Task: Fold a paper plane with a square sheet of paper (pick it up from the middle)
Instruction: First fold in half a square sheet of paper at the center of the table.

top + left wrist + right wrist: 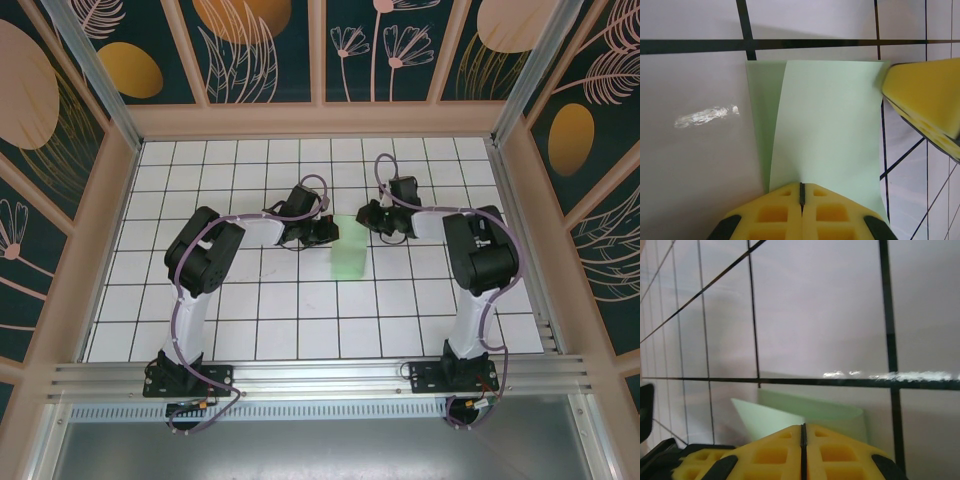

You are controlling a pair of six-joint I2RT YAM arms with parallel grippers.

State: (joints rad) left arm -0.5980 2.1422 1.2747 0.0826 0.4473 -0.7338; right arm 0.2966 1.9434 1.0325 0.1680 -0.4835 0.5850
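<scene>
The square sheet of paper (348, 262) is pale mint green and folded over into a narrow strip near the middle of the tiled table. My left gripper (328, 232) is at the strip's left edge. In the left wrist view its yellow jaws (801, 184) are shut on the paper (830, 120), and the upper layer rises off the lower one toward the seam. My right gripper (368, 218) is at the far right corner. Its jaws (803, 426) are shut, and a pale flap of the paper (815, 407) runs up to them. One right fingertip (925, 95) shows at that corner.
The white grid-tiled table (260, 320) is ringed by a raised wooden frame (320, 120) and patterned walls. Both arm bases are bolted to the metal rail (320, 375) at the near edge. A glare patch (705, 116) lies on the tile left of the paper.
</scene>
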